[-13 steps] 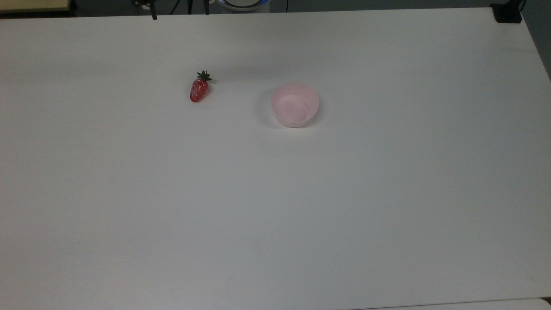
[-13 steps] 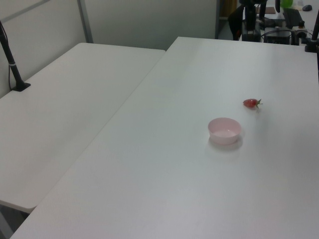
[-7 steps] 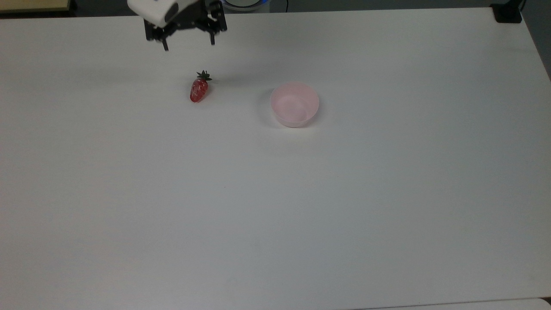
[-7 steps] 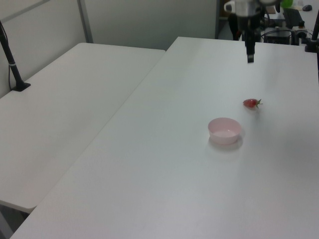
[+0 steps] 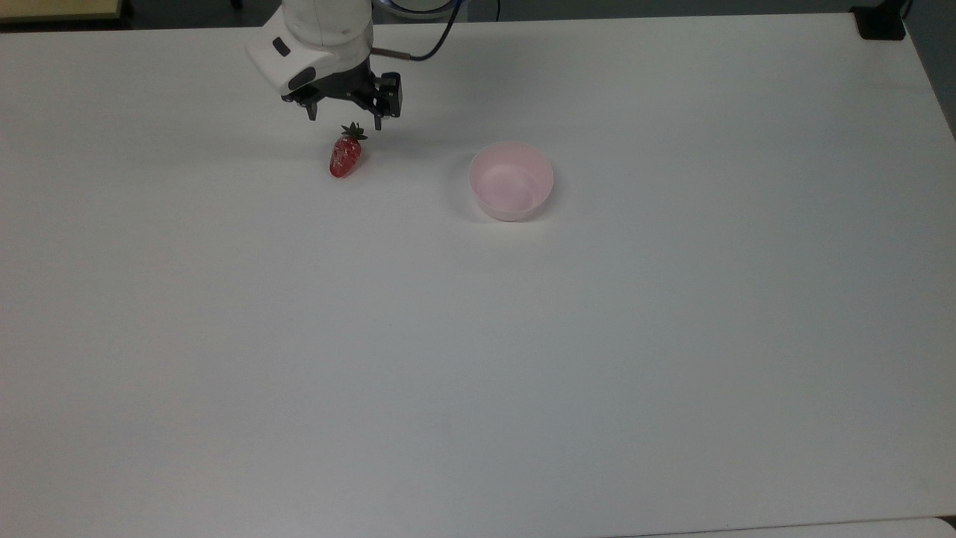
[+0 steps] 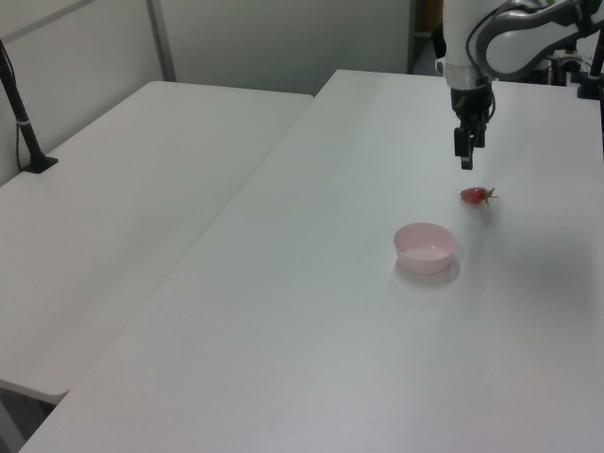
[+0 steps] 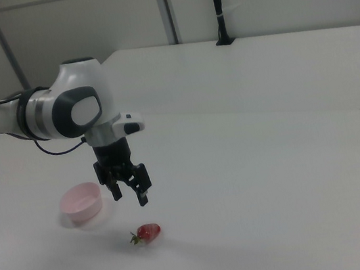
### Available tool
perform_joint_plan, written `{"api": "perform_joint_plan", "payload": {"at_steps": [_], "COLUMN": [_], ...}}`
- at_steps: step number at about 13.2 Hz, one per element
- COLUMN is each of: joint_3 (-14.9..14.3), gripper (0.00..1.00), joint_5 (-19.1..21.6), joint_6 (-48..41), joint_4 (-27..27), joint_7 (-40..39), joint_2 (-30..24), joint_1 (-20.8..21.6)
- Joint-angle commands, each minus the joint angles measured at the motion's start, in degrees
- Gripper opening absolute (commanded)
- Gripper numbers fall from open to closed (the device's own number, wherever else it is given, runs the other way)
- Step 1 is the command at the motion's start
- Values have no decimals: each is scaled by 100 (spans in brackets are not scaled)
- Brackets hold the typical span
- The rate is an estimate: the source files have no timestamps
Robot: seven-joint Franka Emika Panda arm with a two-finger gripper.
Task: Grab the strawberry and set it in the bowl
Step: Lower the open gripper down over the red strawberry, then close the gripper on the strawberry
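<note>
Strawberry (image 5: 345, 155) untouched, with the tool (image 5: 344, 118) now arrived above it

Half a second ago the tool hung much higher over nearly the same spot; it has since come almost straight down, and now hovers just over the fruit's leafy cap, fingers spread and holding nothing. Berry lies on its side directly beneath and slightly ahead of the tool, clear of both fingers, in the same spot as before. Pink bowl (image 5: 511, 181) sits empty off to the tool's side, toward the top view's right, well apart from the fruit. Approach looks nearly done; the descent and closing around the berry are probably next
</note>
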Motion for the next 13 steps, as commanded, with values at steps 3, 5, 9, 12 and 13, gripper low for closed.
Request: {"api": "perform_joint_plan", "payload": {"at_steps": [3, 5, 9, 12, 13], "joint_3": [-8, -8, 1, 1, 1], "gripper": [91, 82, 73, 73, 68], "joint_5": [18, 18, 18, 18, 18], "joint_6": [239, 248, 405, 617, 626], "joint_4": [-62, -71, -53, -62, -62], "joint_7": [701, 692, 927, 1052, 1052], "joint_2": [458, 572, 880, 1030, 1039], "joint_1": [-221, -229, -256, -273, -282]}}
